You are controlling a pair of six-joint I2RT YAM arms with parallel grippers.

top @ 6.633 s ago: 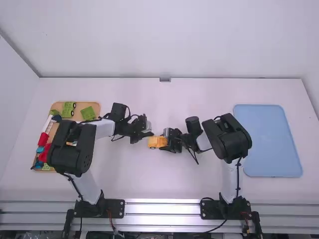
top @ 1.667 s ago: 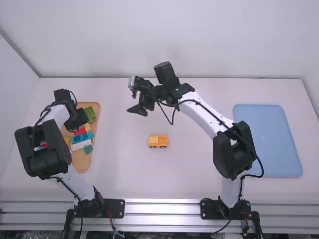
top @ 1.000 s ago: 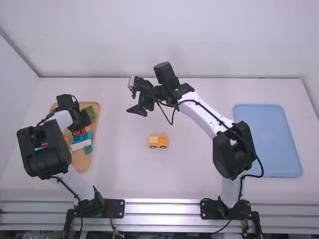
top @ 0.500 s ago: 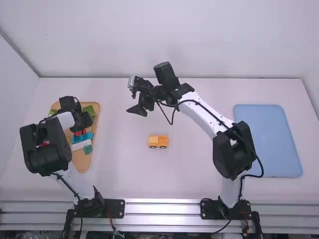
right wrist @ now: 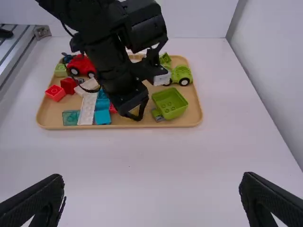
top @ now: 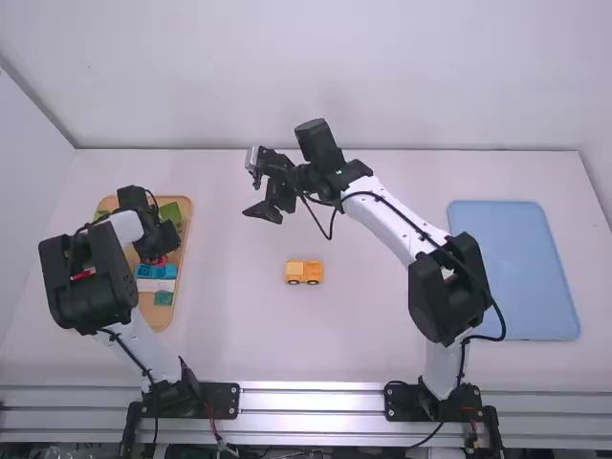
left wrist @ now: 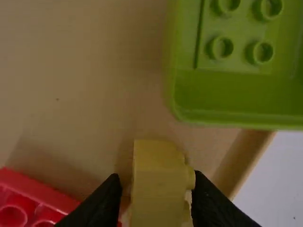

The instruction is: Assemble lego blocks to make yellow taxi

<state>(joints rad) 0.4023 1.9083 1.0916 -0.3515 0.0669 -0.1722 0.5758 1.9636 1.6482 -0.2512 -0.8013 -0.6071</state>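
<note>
Yellow plastic toy car (top: 304, 273) centred on white table (top: 382, 354), long axis 9-to-3 o'clock, wheels facing 6; left gripper (top: 161, 251), 9 o'clock, parted around small yellow block (left wrist: 158, 184); right gripper (top: 252, 197) wide apart

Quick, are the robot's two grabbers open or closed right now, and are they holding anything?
Left gripper: open, fingers around a yellow block, not squeezing it.
Right gripper: wide open, holding nothing.
</note>
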